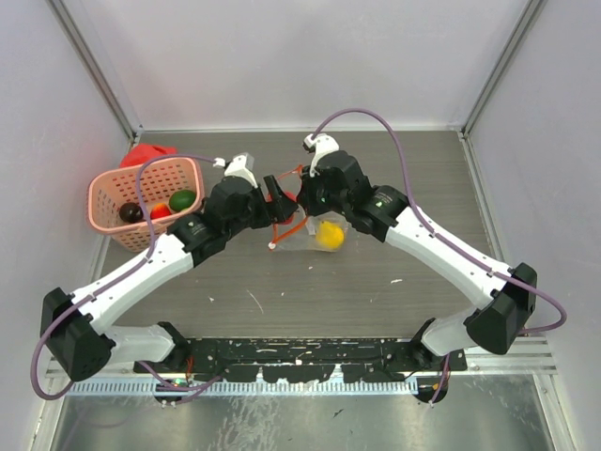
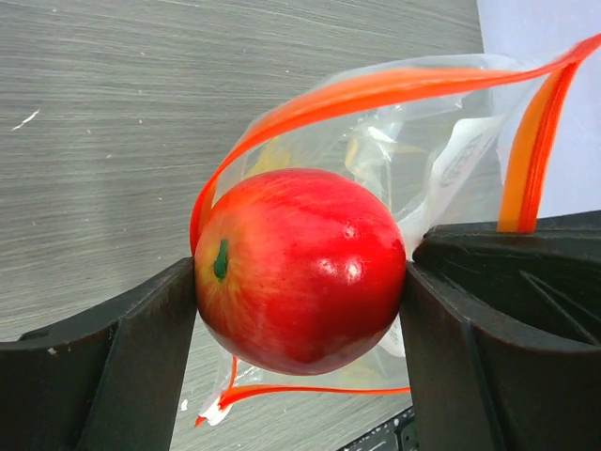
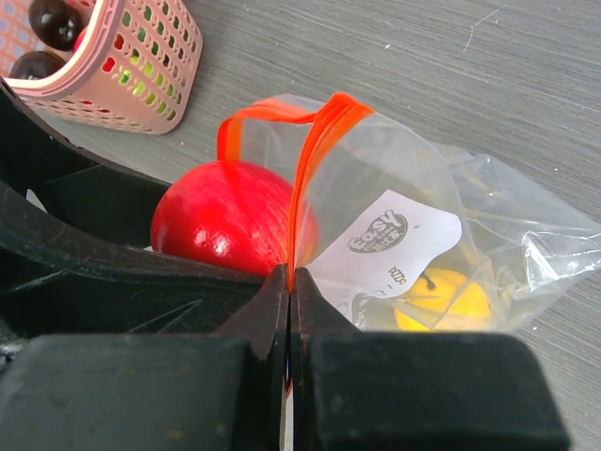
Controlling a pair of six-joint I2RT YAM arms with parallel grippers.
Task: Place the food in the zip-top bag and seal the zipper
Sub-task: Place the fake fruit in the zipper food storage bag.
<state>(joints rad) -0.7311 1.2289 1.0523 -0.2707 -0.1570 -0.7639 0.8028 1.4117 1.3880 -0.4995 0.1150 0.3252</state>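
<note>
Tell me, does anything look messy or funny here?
Nothing spilled or broken. The zipper of the zip-top bag bends in a crooked loop because the right gripper pinches it up, while the left gripper holds a red apple at the mouth.

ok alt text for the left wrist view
A red toy apple is gripped between the left gripper's black fingers, at the open mouth of a clear zip-top bag with an orange zipper, over a grey table.
</note>
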